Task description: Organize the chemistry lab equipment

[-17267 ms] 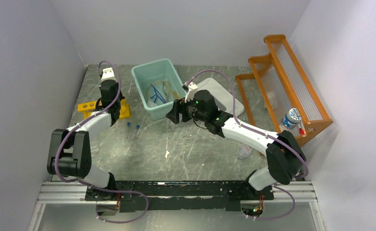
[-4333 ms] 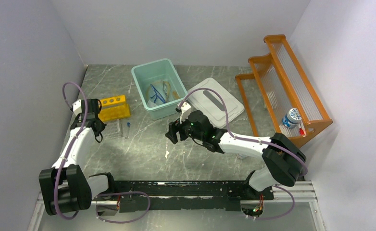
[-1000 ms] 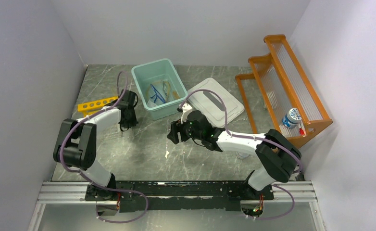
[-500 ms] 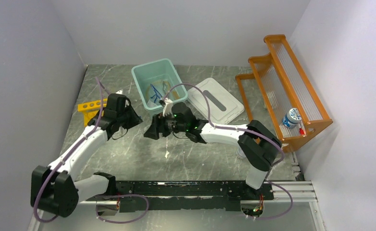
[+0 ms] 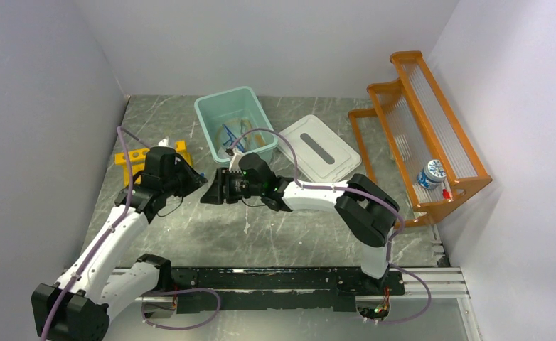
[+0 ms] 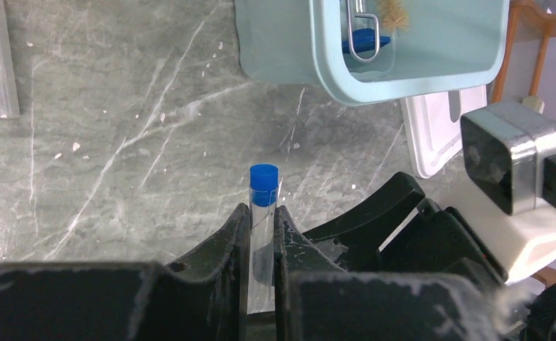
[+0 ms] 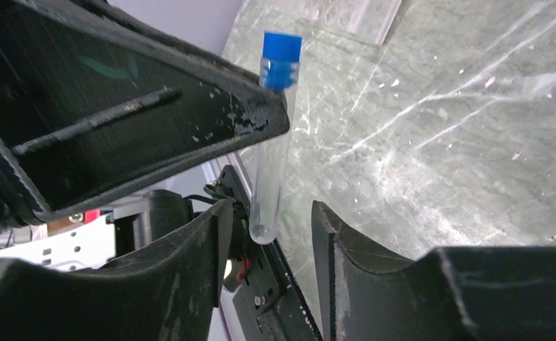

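Observation:
My left gripper (image 5: 197, 186) is shut on a clear test tube with a blue cap (image 6: 264, 186), which sticks out past its fingertips (image 6: 241, 222) above the table. My right gripper (image 5: 209, 195) faces it, tip to tip, and is open. In the right wrist view the tube's (image 7: 271, 149) round lower end hangs between the right gripper's (image 7: 268, 245) spread fingers without touching them. The yellow tube rack (image 5: 134, 158) lies behind the left arm. The teal bin (image 5: 215, 138) holds blue tubing, silver forceps (image 6: 362, 28) and a small brush (image 6: 392, 11).
A white lid (image 5: 316, 149) lies right of the bin. The orange wooden shelf (image 5: 417, 106) stands at the far right with a small blue-and-white bottle (image 5: 430, 174) on its lower step. Both arms cross the middle of the table.
The left gripper has moved right and nearer with the tube. The right gripper has moved left, so the two now meet in front of the bin.

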Robot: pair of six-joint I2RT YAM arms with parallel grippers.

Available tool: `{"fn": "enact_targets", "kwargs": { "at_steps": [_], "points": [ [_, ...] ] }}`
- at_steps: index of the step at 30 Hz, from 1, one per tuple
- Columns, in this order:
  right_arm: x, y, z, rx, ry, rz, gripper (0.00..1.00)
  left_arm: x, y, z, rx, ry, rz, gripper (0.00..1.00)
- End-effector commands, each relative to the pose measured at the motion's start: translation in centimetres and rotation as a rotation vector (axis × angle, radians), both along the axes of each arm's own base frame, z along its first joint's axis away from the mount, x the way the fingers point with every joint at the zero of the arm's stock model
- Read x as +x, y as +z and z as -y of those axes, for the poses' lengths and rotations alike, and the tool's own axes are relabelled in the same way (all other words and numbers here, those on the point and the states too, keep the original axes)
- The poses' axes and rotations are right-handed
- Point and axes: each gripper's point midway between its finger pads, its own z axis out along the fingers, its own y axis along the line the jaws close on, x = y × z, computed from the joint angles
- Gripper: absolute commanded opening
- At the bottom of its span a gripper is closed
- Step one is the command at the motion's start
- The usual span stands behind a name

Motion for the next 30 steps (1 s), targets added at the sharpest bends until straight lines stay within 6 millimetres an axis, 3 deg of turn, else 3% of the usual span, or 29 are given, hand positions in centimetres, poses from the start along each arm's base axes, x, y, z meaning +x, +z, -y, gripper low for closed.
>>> {"fn": "enact_targets", "kwargs": {
  "at_steps": [1,5,12,14,16,20,24,30],
  "points": [
    [0.8,2.1,-1.1,0.073,-0.031,0.017,0.46,-0.9,0.0,0.3,-0.018,-0.008,-0.018,0.15],
    [1.1,1.9,-1.3,0.071,-0.043,0.025,0.41,-1.1,0.3,0.3,-0.030,-0.010,-0.017,0.16],
    [1.9,2.4,-1.2,0.077,-0.064,0.070,0.18,-1.0,1.2,0.8,-0.043,-0.036,0.009,0.17],
    [1.8,2.6,-1.0,0.084,-0.051,0.106,0.14,-0.8,1.9,1.1,-0.036,-0.066,0.014,0.25],
    [1.6,2.5,-0.5,0.078,-0.032,0.169,0.13,-0.7,2.5,1.3,-0.003,-0.119,0.006,0.43],
    [1.4,1.1,1.6,0.008,-0.009,0.315,0.14,-0.9,3.4,1.5,0.054,-0.196,-0.036,0.64],
    [0.9,0.7,3.0,-0.041,0.059,0.468,0.14,-1.4,4.1,2.1,0.053,-0.270,-0.056,0.72],
    [0.1,1.3,4.9,-0.040,0.127,0.675,0.13,-3.1,4.1,4.3,0.002,-0.485,-0.116,0.72]
  ]
}}
